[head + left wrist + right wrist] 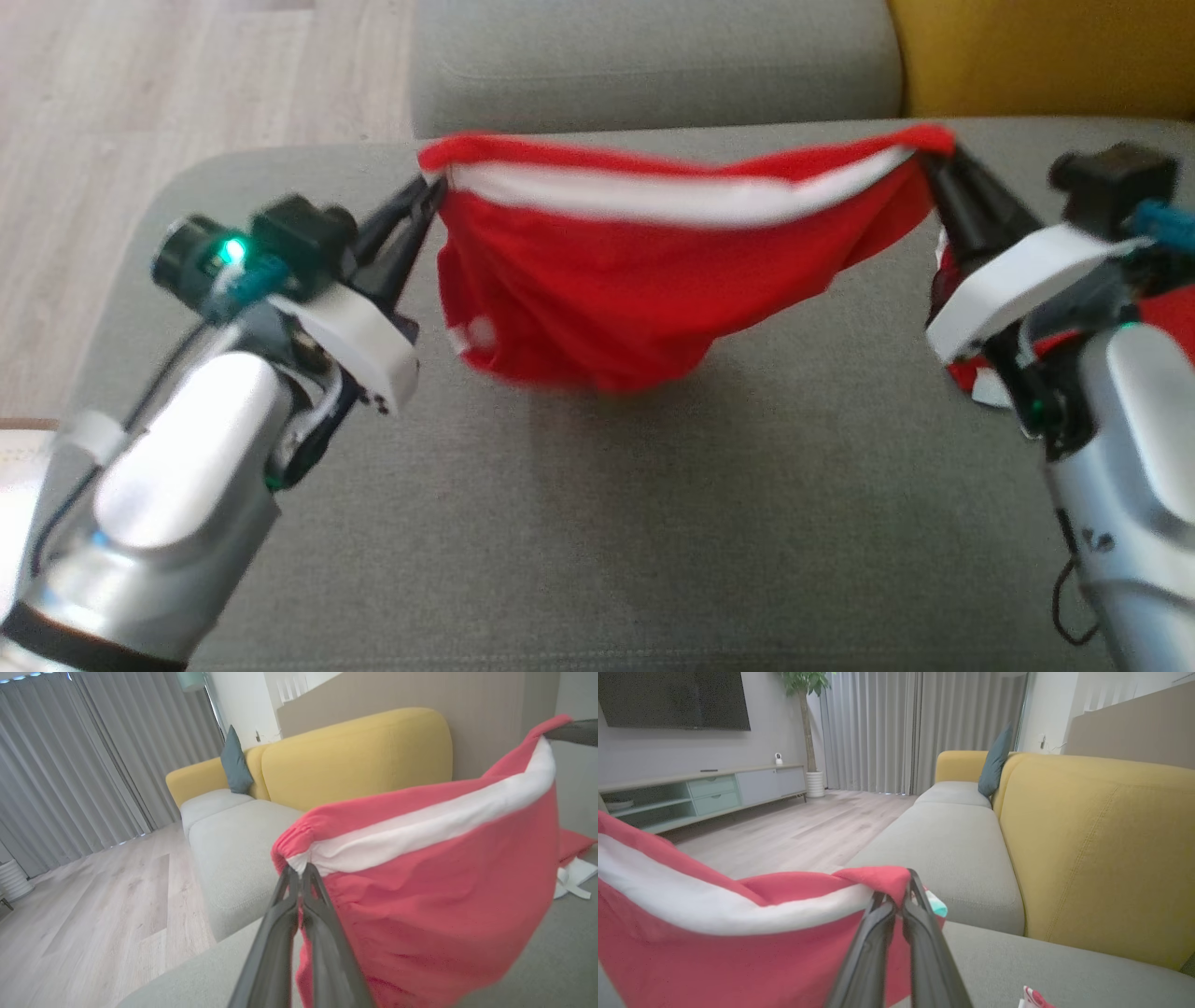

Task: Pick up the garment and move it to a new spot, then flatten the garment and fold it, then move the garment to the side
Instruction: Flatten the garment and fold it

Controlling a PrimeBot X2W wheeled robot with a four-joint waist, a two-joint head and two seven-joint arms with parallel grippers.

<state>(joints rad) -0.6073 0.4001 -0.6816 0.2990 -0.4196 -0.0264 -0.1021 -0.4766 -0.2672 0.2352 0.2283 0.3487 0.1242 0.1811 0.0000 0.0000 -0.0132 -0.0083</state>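
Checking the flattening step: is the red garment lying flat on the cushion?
No, the garment hangs sagging between the left claw and the right claw.

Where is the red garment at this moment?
In the head view, the red garment hangs centre-frame over the grey sofa seat, its waistband stretched between the left fingers and the right fingers.

Grey-and-yellow sofa (952, 830), pale wood floor (784, 835), grey curtains (878, 728), wall-mounted television (677, 700)
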